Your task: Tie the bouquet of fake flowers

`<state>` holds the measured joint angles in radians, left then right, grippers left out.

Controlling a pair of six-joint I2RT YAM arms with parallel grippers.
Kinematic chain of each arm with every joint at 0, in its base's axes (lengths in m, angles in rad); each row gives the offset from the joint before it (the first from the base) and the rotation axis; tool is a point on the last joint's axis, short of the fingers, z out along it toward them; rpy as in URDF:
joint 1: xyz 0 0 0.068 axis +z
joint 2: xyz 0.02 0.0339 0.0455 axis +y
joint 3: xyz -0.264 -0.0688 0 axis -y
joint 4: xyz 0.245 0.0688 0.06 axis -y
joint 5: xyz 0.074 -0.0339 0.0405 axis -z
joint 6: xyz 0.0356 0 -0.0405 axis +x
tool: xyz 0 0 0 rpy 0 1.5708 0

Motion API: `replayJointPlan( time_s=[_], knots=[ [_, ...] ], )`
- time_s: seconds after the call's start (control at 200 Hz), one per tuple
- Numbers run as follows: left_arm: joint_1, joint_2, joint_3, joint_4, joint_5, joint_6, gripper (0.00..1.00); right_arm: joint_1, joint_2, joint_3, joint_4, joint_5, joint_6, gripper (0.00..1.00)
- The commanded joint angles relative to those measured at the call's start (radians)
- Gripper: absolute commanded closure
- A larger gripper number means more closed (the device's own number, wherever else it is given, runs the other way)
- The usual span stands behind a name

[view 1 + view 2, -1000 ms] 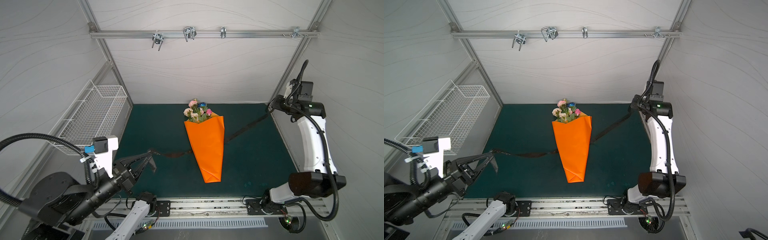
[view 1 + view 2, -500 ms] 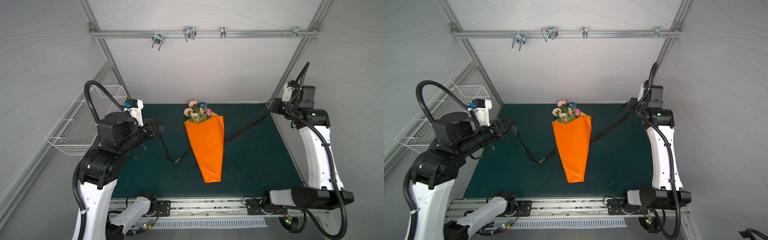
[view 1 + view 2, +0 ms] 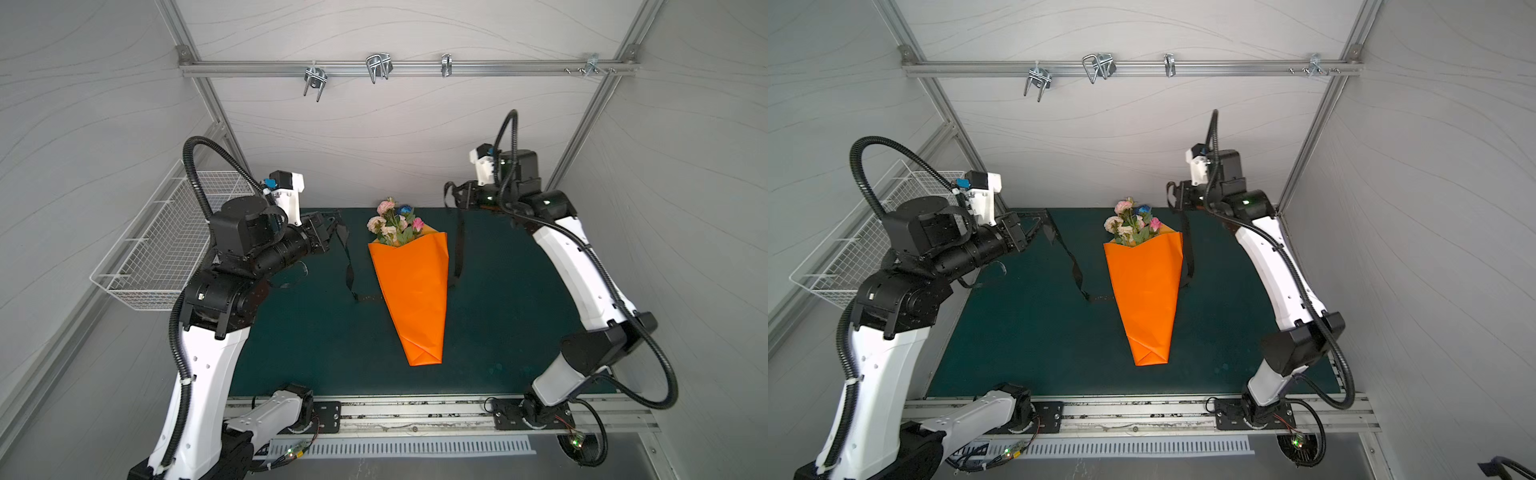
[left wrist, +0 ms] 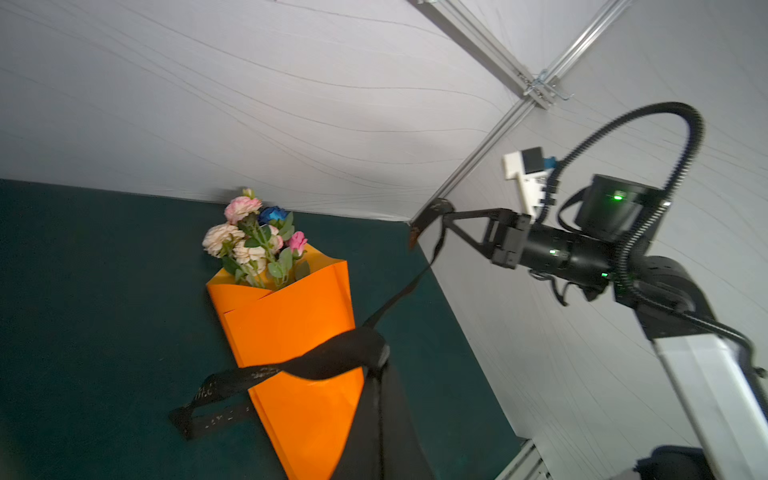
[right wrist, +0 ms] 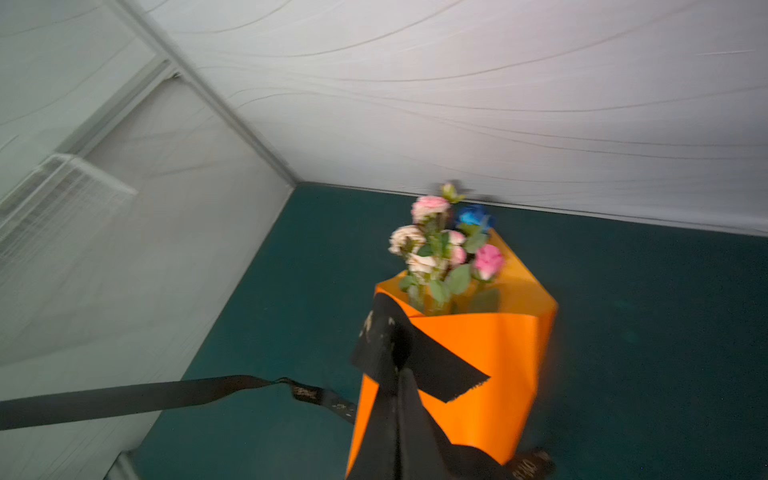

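1. The orange paper cone (image 3: 411,291) lies flat on the green mat (image 3: 519,311), and serves as the reference for everything below.
2. The bouquet of fake flowers (image 3: 394,222) sits in the cone's wide mouth. Its pink, cream and single blue blooms and green leaves stick out past the paper rim, and its stems are hidden inside the cone.
3. The black ribbon (image 3: 348,266) passes beneath the cone about halfway along its length and comes out at both long edges.
4. The left gripper (image 3: 332,217) hangs in the air off the cone's left edge, roughly level with the mouth. Its jaws are pinched together on one end of the ribbon, which drops slack from there and slips under the cone's left edge.
5. The right gripper (image 3: 451,194) is raised off the cone's right edge, a little past the mouth. Its jaws are clamped on the other ribbon end, which falls almost straight down to the cone's right edge.
6. In both top views the two ribbon halves stand apart, one on each side of the cone.
7. A white wire basket (image 3: 166,249) hangs well apart from the cone, beyond the left arm.
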<state>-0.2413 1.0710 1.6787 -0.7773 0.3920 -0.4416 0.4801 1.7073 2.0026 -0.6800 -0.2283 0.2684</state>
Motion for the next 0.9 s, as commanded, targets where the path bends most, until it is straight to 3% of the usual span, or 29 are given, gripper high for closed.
replayJointPlan(
  time_s=[0.0,0.23,0.405,0.555,0.755,0.89],
  knots=[
    [-0.003,0.006,-0.014,0.124,0.176,-0.027,1.00,0.105,0.108,0.075,0.091,-0.085,0.022,1.00],
    [-0.003,0.005,-0.058,0.208,0.296,-0.078,1.00,0.290,0.341,0.235,0.105,-0.231,0.028,1.00],
    [-0.003,-0.009,-0.101,0.258,0.348,-0.104,1.00,0.376,0.431,0.247,0.119,-0.384,0.046,1.00],
    [-0.003,-0.003,-0.146,0.301,0.393,-0.129,1.00,0.433,0.489,0.251,0.072,-0.438,0.004,1.00],
    [-0.003,-0.003,-0.222,0.315,0.389,-0.128,1.00,0.446,0.454,0.061,0.056,-0.430,-0.015,1.00],
    [-0.002,0.024,-0.284,0.350,0.378,-0.139,1.00,0.420,0.434,-0.082,0.097,-0.414,0.036,0.94]
  ],
)
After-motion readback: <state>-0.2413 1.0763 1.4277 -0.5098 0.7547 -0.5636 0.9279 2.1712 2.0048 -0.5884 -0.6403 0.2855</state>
